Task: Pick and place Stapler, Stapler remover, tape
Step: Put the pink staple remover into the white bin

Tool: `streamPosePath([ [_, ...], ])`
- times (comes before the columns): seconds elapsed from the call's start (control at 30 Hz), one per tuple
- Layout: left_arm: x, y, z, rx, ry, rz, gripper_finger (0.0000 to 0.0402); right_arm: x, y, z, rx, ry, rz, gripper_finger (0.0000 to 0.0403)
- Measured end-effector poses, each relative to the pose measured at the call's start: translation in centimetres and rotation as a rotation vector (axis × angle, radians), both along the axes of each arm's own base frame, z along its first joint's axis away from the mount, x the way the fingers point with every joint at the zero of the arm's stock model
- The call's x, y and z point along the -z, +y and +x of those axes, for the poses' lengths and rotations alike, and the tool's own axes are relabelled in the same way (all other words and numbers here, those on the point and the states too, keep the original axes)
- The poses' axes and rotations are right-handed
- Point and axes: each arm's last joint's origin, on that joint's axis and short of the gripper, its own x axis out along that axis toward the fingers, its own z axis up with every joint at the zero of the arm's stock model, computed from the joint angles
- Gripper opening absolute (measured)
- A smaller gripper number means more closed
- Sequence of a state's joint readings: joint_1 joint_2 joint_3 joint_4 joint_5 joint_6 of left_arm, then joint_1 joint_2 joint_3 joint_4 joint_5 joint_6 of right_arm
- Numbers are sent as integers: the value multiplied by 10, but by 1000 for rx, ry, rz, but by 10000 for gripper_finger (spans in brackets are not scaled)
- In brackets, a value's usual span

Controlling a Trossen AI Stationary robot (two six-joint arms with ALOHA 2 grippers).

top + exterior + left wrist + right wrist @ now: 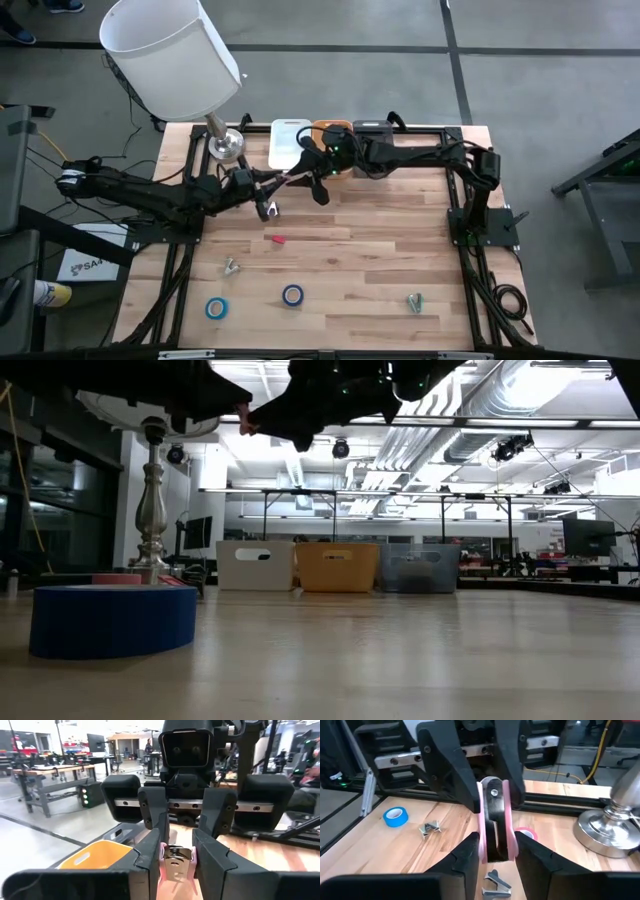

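Note:
A pink stapler (495, 822) with a black and metal middle hangs in the air between my two grippers, which face each other above the table's far middle. In the high view the stapler (291, 178) lies between my left gripper (268, 195) and my right gripper (313, 184). Both are shut on it. A metal stapler remover (495, 886) lies on the wood below them. A blue tape roll (217, 307) and a blue-and-yellow roll (292, 295) lie flat near the table's near edge. My left gripper (178, 865) pinches one end of the stapler (177, 861) between its two fingers, coming level from the table's left. The stapler is lifted clear of the table. My right gripper (496, 854) pinches the stapler's other end (495, 845) between its two fingers, on the pink sides, coming from the table's right. The stapler runs on away from the fingers to the left gripper, clear of the table.
A white bin (289, 142), an orange bin (331, 130) and a grey bin (374, 127) stand at the far edge, beside a lamp (224, 143) with a white shade. A second remover (230, 266), a green one (414, 301) and a small red item (275, 240) lie on the wood.

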State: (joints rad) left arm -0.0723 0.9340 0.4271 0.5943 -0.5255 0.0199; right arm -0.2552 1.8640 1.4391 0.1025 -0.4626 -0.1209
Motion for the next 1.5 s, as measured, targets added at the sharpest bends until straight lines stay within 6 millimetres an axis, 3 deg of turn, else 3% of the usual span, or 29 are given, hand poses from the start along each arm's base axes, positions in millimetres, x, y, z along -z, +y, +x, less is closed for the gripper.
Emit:
streamPosePath([
  [0.3, 3, 3, -1, -96, 46, 26, 86, 6, -5, -4, 33, 82, 51, 165],
  [0.47, 8, 7, -2, -188, 95, 24, 86, 18, -15, -15, 174, 259, 51, 215],
  [0.63, 13, 24, -3, -250, 151, 14, 86, 26, -28, -33, 336, 446, 33, 248],
  [1.17, 61, 93, 13, -231, 341, -102, 86, 36, -56, -82, 555, 825, 105, 255],
  [1.5, 64, 129, 30, -250, 410, -117, 86, 24, -53, -103, 686, 927, 91, 255],
])
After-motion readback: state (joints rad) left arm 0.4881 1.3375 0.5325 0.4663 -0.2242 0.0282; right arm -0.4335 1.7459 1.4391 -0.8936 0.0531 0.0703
